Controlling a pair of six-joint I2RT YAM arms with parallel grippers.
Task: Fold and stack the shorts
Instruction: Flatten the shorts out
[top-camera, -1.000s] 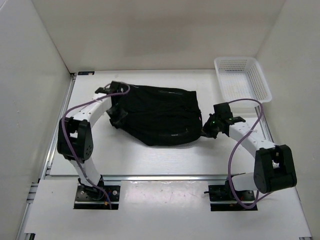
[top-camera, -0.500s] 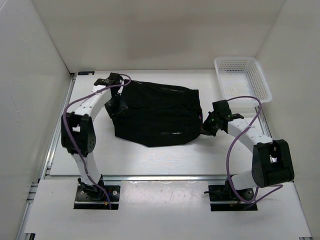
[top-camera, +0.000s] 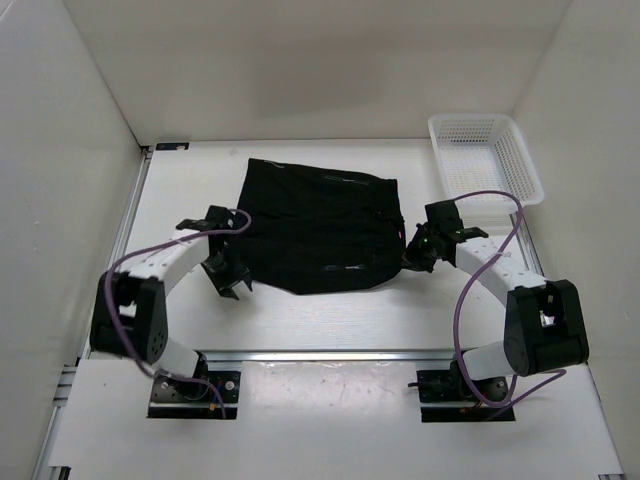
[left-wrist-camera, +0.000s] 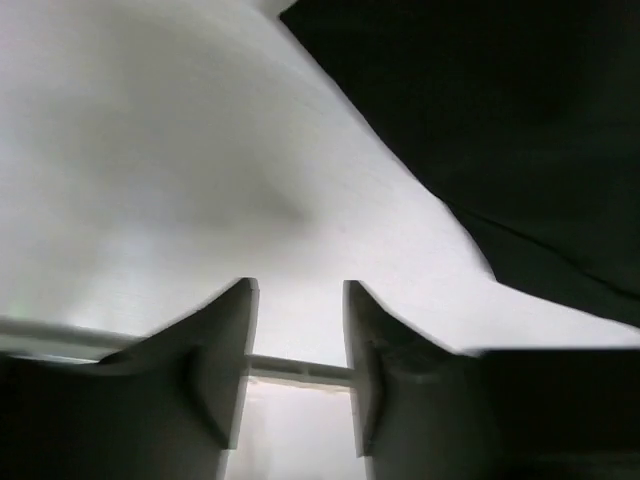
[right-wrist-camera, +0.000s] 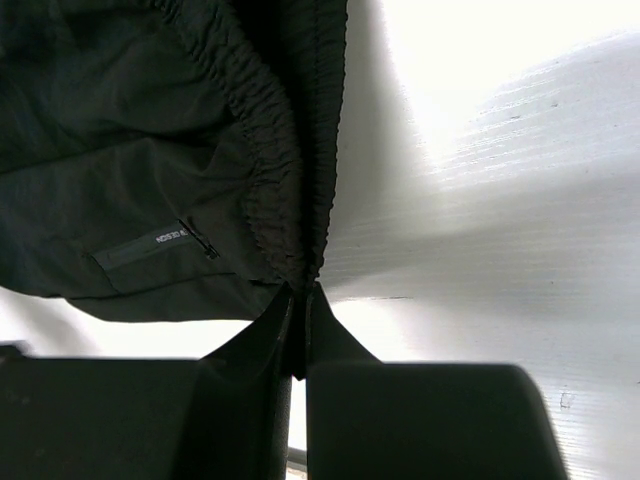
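Observation:
The black shorts (top-camera: 318, 222) lie spread and folded over on the white table in the top view. My right gripper (top-camera: 411, 255) is shut on their elastic waistband at the right edge; the right wrist view shows the gathered band (right-wrist-camera: 275, 150) pinched between the closed fingers (right-wrist-camera: 300, 310). My left gripper (top-camera: 228, 280) is open and empty, just off the shorts' lower left edge. In the left wrist view its fingers (left-wrist-camera: 298, 335) stand apart over bare table, with black fabric (left-wrist-camera: 500, 130) at the upper right.
A white mesh basket (top-camera: 484, 156) stands at the back right corner of the table. White walls enclose the table on three sides. The table's metal front rail (top-camera: 320, 353) runs just before the arm bases.
My left gripper let go of the shorts' near left corner and drew back toward the near left. The shorts settled flatter on the table. The right gripper held still.

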